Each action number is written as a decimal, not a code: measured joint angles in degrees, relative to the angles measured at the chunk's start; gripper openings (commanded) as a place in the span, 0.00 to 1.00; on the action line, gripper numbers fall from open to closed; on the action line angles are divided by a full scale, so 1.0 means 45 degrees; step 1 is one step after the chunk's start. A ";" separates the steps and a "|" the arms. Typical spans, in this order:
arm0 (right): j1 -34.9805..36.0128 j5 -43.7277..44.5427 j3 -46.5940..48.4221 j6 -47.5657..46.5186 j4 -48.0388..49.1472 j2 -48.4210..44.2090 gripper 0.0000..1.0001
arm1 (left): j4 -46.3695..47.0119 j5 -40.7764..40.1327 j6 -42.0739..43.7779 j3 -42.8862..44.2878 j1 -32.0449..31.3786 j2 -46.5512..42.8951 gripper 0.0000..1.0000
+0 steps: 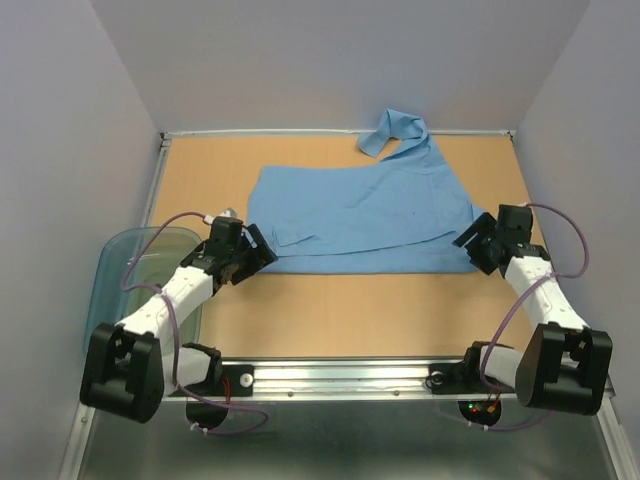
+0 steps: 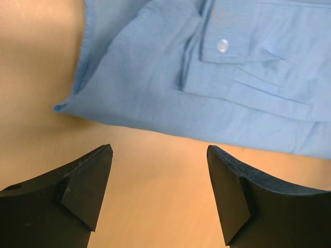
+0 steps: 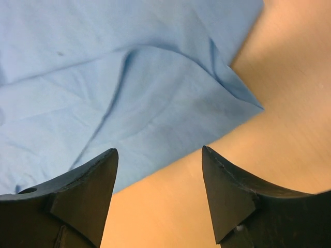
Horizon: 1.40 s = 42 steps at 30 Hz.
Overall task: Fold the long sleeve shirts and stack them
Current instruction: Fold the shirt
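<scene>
Fig. 1. Both arms at the near edge of the long sleeve shirt (image 1: 365, 215), seen from above and from each wrist.

(a) The shirt, light blue and plain, lies spread and partly folded on the wooden surface (image 1: 350, 310), spanning the gap between my two sets of fingers. A twisted strip of its cloth reaches the far rim, well beyond both.

(b) My left fingers (image 2: 85, 181) are spread wide and hold nothing. Bare surface shows between them. The shirt's near hem runs just ahead of their tips, apart from them. A cloth corner lies ahead of the left-hand finger. A cuff with a white button (image 2: 222, 45) lies farther ahead of the right-hand finger.

(c) My right fingers (image 3: 83, 196) are likewise spread, gripping nothing. The shirt's hem crosses slantwise between them. Cloth lies ahead of the left-hand finger, and ahead of the right-hand one too. Whether the left-hand tip touches the cloth, I cannot tell.

(d) A clear bluish tub (image 1: 140, 270) sits behind and outboard of my left fingers.
</scene>
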 measured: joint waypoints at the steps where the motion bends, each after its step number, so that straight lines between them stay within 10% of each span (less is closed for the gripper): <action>1: 0.0029 -0.0325 0.0321 -0.0189 -0.0117 -0.0170 0.71 | -0.0078 -0.0063 0.0000 0.0019 -0.0146 -0.0330 0.86; 7: 0.1355 -0.2535 0.1647 0.0126 0.1923 0.0466 0.72 | 0.0121 -0.0398 0.0019 0.2055 -0.1603 -0.0738 0.86; 15: 0.4741 -0.4318 0.3405 0.1433 0.6751 0.5153 0.72 | 0.2438 0.0049 0.0233 0.5916 -0.1914 0.4061 0.86; 27: 0.5013 -0.4930 0.4527 0.3201 1.1540 1.0200 0.72 | 0.3531 0.0549 0.0185 0.5775 -0.1345 0.8082 0.86; 42: 0.1010 -0.2997 0.0578 0.0670 0.9996 0.6353 0.71 | 0.5430 0.1409 -0.0437 0.3628 -0.0797 0.6970 0.86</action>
